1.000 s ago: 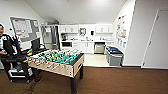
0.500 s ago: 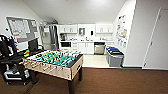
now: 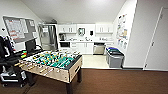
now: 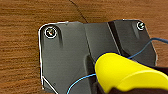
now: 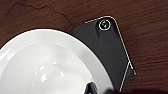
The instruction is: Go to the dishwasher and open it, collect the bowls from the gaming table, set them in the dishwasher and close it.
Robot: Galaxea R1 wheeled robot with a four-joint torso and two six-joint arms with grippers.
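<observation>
The robot faces the kitchen with a white bowl [image 5: 47, 67] and a yellow bowl [image 4: 127, 72] at its wrists; finger state cannot be told. Judging by this, steer right of the football table [image 3: 51, 63] toward the dishwasher [image 3: 99, 48], slowly and level, minding the grey bins [image 3: 114, 57].

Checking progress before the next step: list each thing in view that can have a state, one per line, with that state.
dishwasher: shut, steel front flush under the counter.
white bowl: close under the right wrist, hollow side facing the camera, looks empty; grip not visible.
yellow bowl: close under the left wrist, outside facing the camera; grip not visible.
bin: lid down.
door: shut.
foosball table: standing, no bowls seen on it.
</observation>
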